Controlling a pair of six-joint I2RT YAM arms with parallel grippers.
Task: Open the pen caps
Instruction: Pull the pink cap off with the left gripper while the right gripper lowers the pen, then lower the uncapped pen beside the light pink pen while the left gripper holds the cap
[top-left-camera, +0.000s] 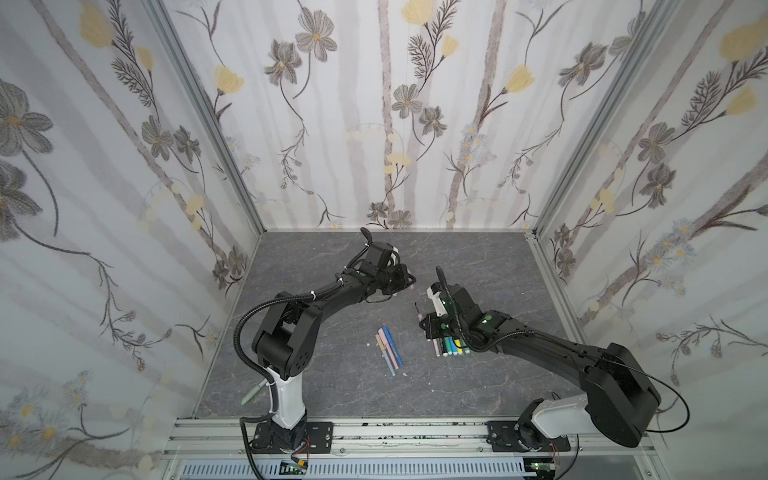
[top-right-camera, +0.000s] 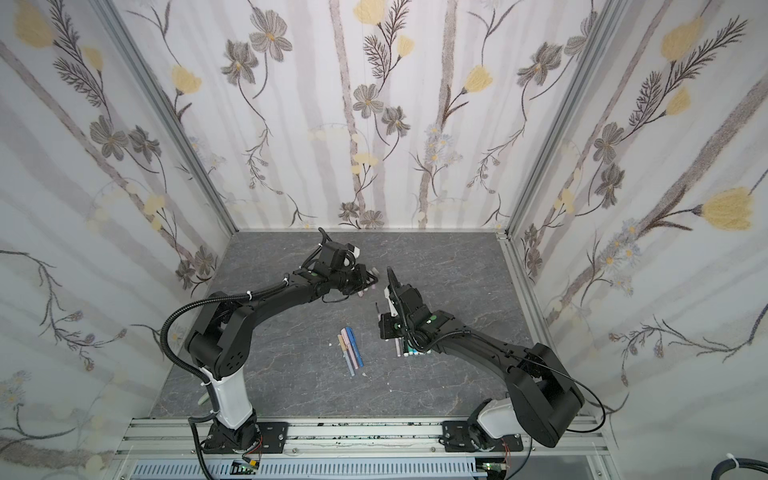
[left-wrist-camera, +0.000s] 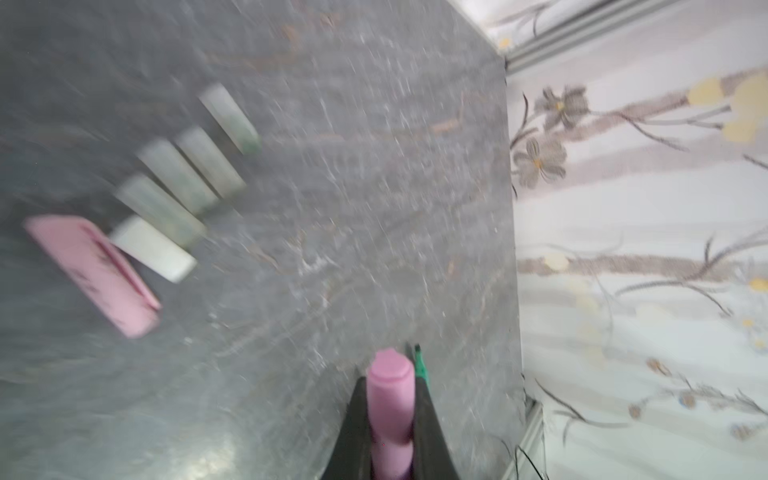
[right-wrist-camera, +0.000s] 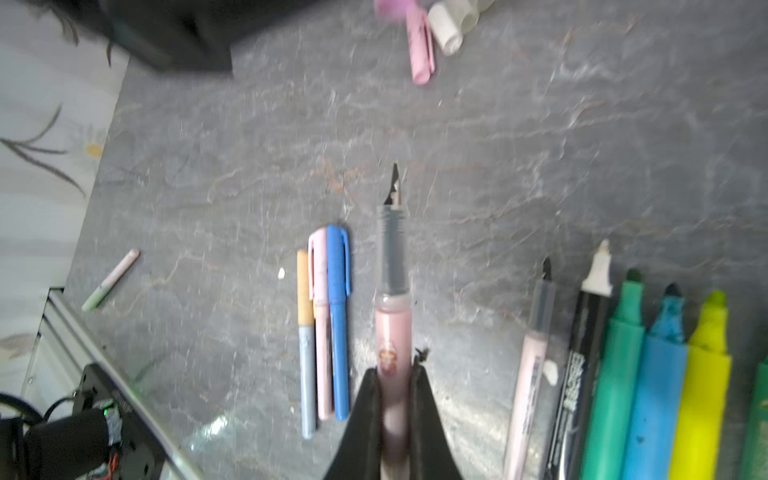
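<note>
Grey, veined bench (top-left-camera: 353, 399), boxed in by floral-papered walls (top-left-camera: 374, 104) and aluminium corner posts (top-left-camera: 208, 116). The left tool (left-wrist-camera: 390, 380) is clamped on a pink cap (left-wrist-camera: 390, 399). The right tool (right-wrist-camera: 395, 370) grips an uncapped pink pen (right-wrist-camera: 392, 324). Loose pen caps (left-wrist-camera: 178, 178), seemingly frosted through the blur, lie in a row on the bench.

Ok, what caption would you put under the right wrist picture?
Right gripper clamps an uncapped pink pen, between three capped pens and a row of open markers.
</note>
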